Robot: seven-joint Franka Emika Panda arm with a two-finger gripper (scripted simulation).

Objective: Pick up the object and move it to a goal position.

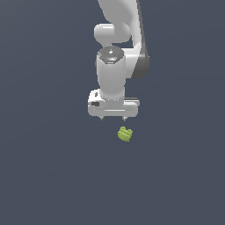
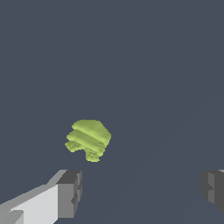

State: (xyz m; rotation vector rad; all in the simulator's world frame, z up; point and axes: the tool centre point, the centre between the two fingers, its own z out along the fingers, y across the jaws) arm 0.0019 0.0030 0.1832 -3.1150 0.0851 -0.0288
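Observation:
The object (image 1: 125,133) is a small lime yellow-green lumpy piece lying on the dark grey floor. It lies just below my white gripper (image 1: 113,118) in the exterior view, slightly towards that view's right. In the wrist view the object (image 2: 89,139) sits beyond the gap between my fingertips (image 2: 69,193), nearer to one of them. My gripper (image 2: 142,190) is open wide and empty, with nothing between the jaws. It does not touch the object.
The dark grey floor (image 1: 48,176) spreads flat on all sides. The white arm (image 1: 118,30) rises behind the gripper. No goal marker shows.

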